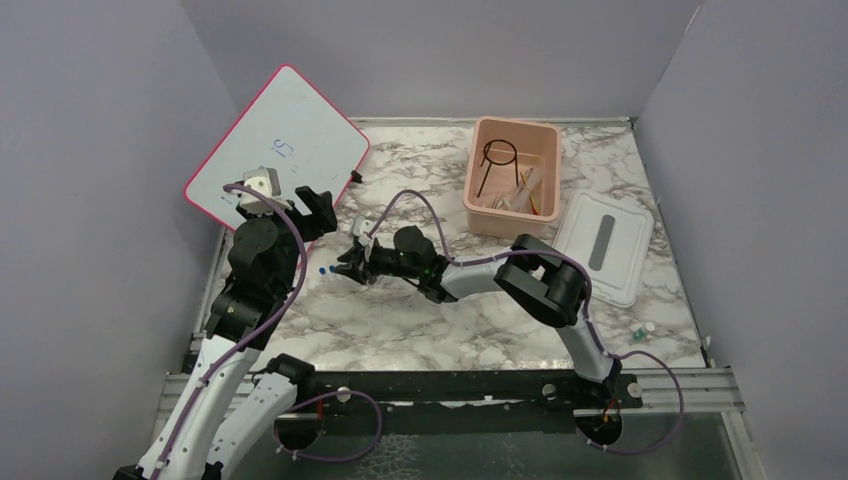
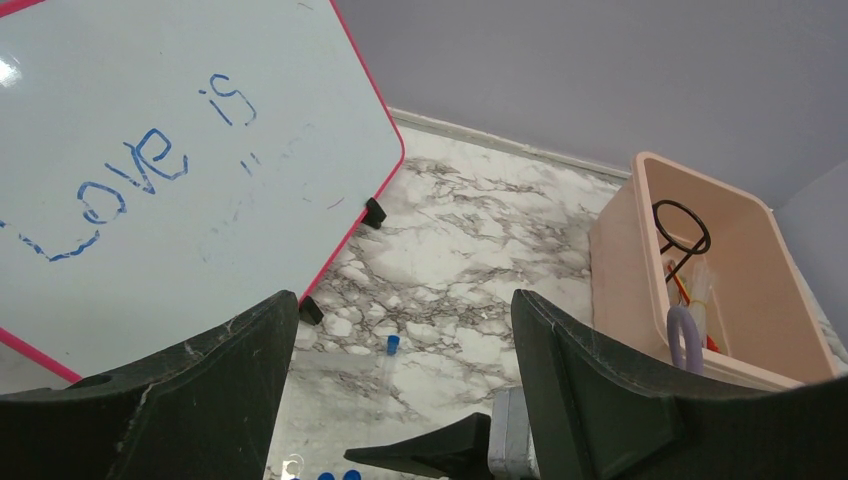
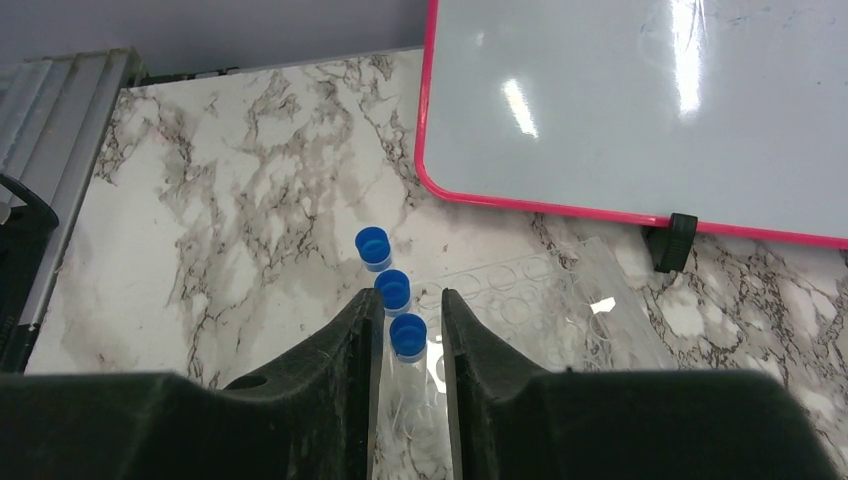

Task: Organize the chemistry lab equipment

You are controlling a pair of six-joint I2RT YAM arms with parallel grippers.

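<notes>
Right gripper (image 3: 410,297) hanging low over marble table (image 3: 230,200), fingers (image 3: 340,350) narrowed, bracketing blue-capped vial (image 3: 407,335); cannot tell if actually clamping. Two more vials (image 3: 372,245) standing in line just beyond fingertips. Clear well tray (image 3: 545,295) sitting just right of them, whiteboard (image 3: 640,100) edge crowding beyond; open marble lying left, toward metal rail (image 3: 60,100). Left gripper (image 2: 400,300) hovering spread wide, holding nothing. Black wire ring stand (image 1: 497,158) lying inside pink tub (image 1: 478,175), well apart.
</notes>
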